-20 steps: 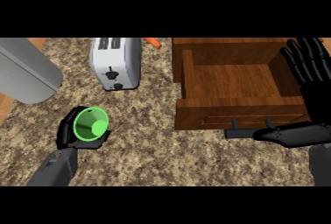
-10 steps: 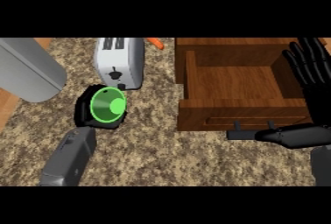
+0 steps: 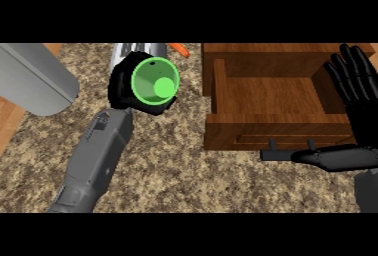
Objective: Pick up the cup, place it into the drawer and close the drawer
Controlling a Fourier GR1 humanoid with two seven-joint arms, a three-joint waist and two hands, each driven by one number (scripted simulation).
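Observation:
A green cup (image 3: 156,82) is held in my left hand (image 3: 127,92), whose black fingers curl round its outside. The cup's mouth faces the camera, and it hangs above the counter in front of the toaster, left of the drawer. The open wooden drawer (image 3: 277,97) shows a bare bottom, with its dark handle (image 3: 288,154) on the front panel. My right hand (image 3: 354,95) stands open at the drawer's right side, fingers straight and pointing up, thumb lying along the front near the handle.
A silver toaster (image 3: 136,51) is mostly hidden behind the cup. A grey rounded object (image 3: 33,77) lies at the far left. A small orange item (image 3: 179,48) sits behind the toaster. Speckled countertop (image 3: 192,180) spreads in front.
My left arm has lifted the cup and carried it up and to the right, from the counter's left toward the drawer. The right hand has barely moved.

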